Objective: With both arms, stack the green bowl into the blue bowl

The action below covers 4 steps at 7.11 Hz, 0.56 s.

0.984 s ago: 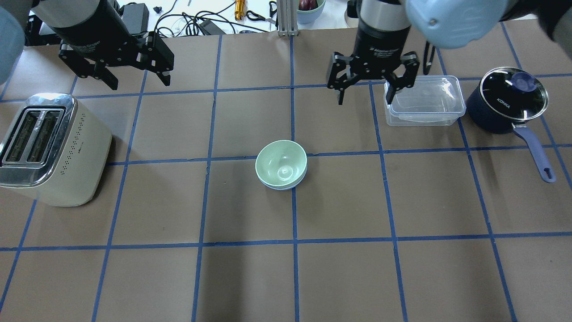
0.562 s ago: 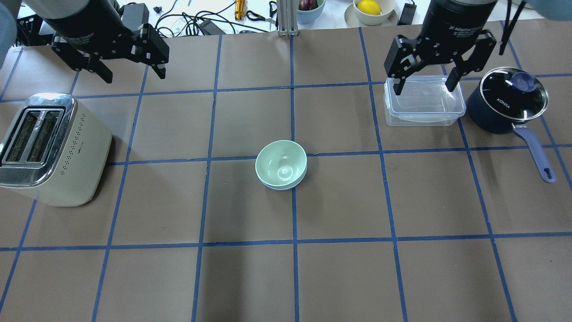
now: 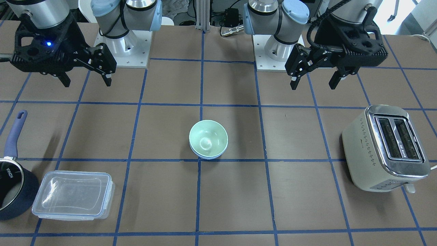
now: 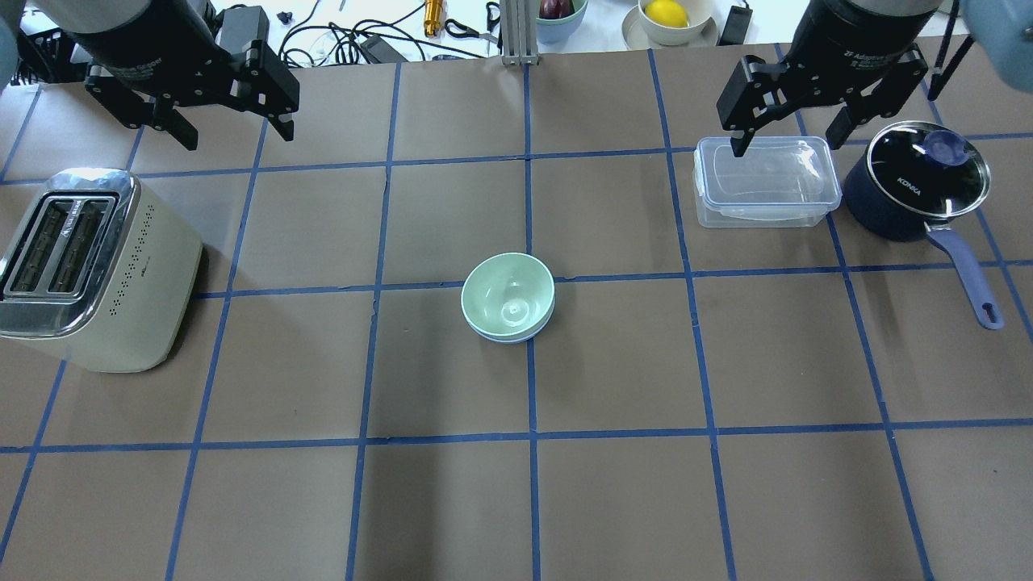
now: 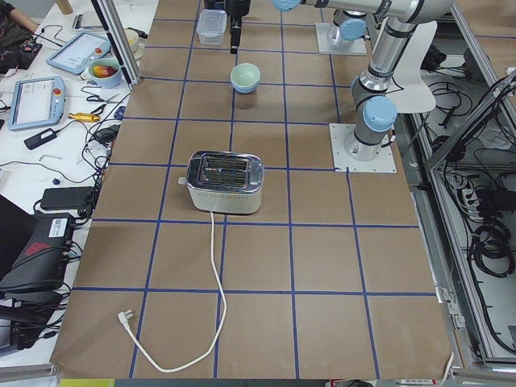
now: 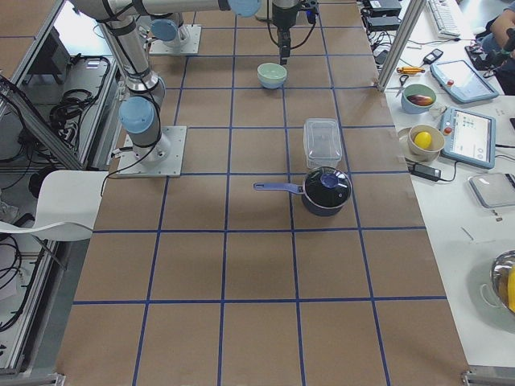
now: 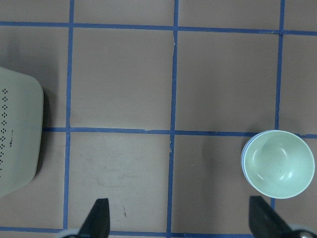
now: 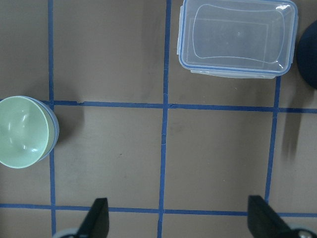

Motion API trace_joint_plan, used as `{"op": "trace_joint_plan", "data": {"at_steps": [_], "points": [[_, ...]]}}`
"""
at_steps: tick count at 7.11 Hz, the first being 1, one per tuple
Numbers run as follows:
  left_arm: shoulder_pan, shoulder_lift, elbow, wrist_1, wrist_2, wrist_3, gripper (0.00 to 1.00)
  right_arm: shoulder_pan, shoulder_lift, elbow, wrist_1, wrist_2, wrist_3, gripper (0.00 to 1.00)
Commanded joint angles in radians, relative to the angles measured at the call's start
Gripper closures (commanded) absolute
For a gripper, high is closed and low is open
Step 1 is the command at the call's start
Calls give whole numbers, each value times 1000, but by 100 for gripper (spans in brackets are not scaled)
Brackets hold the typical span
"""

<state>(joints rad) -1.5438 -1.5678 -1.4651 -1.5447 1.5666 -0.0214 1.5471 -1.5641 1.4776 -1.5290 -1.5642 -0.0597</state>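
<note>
The green bowl (image 4: 507, 297) sits nested inside the blue bowl (image 4: 510, 338) at the table's centre; only a thin blue rim shows under it. The stack also shows in the front view, with the green bowl (image 3: 207, 138) in the blue bowl (image 3: 208, 156). My left gripper (image 4: 238, 133) is open and empty, raised at the back left, far from the bowls. My right gripper (image 4: 787, 139) is open and empty, raised at the back right over the far edge of a clear container. The left wrist view shows the green bowl (image 7: 280, 163) at lower right; the right wrist view shows it (image 8: 22, 131) at the left edge.
A cream toaster (image 4: 89, 266) stands at the left edge. A clear lidded container (image 4: 767, 181) and a dark navy saucepan (image 4: 912, 181) with a glass lid stand at the back right. Cables and fruit bowls lie beyond the table's far edge.
My right gripper has swung from the back centre to the right, to above the clear container. My left gripper has drifted slightly back and left. The bowls have not moved.
</note>
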Motion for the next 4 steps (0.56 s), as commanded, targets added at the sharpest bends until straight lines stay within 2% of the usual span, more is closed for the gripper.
{"op": "trace_joint_plan", "data": {"at_steps": [1,4], "points": [[-2,0,-4,0,-2,0,0,4,-2,0,1,-8,43,0],[-4,-1,-7,0,-3,-2,0,4,-1,-2,-2,-7,43,0]]}}
